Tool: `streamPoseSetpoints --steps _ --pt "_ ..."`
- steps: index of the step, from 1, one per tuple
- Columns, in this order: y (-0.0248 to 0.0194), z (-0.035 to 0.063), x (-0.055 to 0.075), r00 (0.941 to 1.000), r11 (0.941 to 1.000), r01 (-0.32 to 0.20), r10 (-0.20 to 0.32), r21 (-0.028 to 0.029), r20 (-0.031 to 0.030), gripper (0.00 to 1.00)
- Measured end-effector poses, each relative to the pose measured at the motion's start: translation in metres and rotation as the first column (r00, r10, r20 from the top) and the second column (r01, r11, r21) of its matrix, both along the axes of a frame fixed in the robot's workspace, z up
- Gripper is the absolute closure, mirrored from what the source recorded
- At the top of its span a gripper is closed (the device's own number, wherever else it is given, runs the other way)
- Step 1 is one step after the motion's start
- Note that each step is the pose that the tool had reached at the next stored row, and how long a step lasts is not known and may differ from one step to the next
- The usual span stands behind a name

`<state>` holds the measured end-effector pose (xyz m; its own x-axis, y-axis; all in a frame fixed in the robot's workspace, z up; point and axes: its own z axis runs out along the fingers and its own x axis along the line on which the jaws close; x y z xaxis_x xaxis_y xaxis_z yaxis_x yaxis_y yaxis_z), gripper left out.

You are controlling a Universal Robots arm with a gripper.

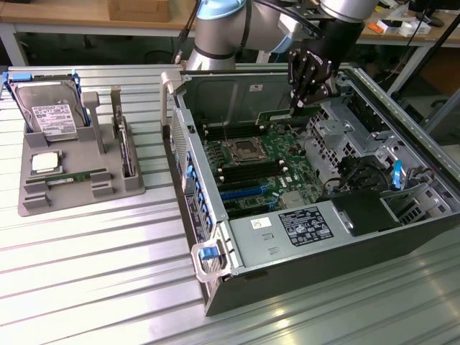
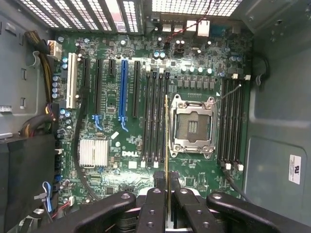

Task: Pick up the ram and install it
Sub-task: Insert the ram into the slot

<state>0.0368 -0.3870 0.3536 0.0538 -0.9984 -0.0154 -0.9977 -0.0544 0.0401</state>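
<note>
Green ram (image 2: 166, 126) sits clamped in my hand (image 2: 167, 180) over the memory slots (image 2: 151, 116); installing now, which I judge needs square alignment.

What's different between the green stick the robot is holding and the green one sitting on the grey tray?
The held ram is pinched in the fingers, raised over the motherboard inside the open computer. The tray stick rests untouched in the grey tray, outside the case. The held ram hangs in the air, while the tray stick is supported. Both are long, thin and green.
</note>
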Motion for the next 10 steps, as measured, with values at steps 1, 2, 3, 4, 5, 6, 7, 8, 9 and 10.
streamPoseSetpoints --steps 1,2,3,4,5,6,7,8,9,10 --pt "0.0 -0.0006 0.0 1.0 1.0 0.0 0.0 0.0 0.0001 0.87" --pt "0.0 -0.0012 -0.001 1.0 1.0 0.0 0.0 0.0 0.0 0.87" --pt "0.0 -0.0023 -0.001 1.0 1.0 0.0 0.0 -0.0001 0.0 0.87" --pt "0.0 -0.0035 -0.002 1.0 1.0 0.0 0.0 0.0 0.0 0.87" --pt "0.0 -0.0053 -0.002 1.0 1.0 0.0 0.0 0.0 0.0 0.87" --pt "0.0 -0.0074 -0.002 1.0 1.0 0.0 0.0 0.0 0.0 0.87" --pt "0.0 -0.0087 -0.002 1.0 1.0 0.0 0.0 -0.0001 0.0 0.87" --pt "0.0 -0.0114 -0.002 1.0 1.0 0.0 0.0 0.0 0.0 0.87" --pt "0.0 -0.0125 -0.003 1.0 1.0 0.0 0.0 -0.0001 0.0 0.87" --pt "0.0 -0.0135 -0.003 1.0 1.0 0.0 0.0 0.0 0.0001 0.87"
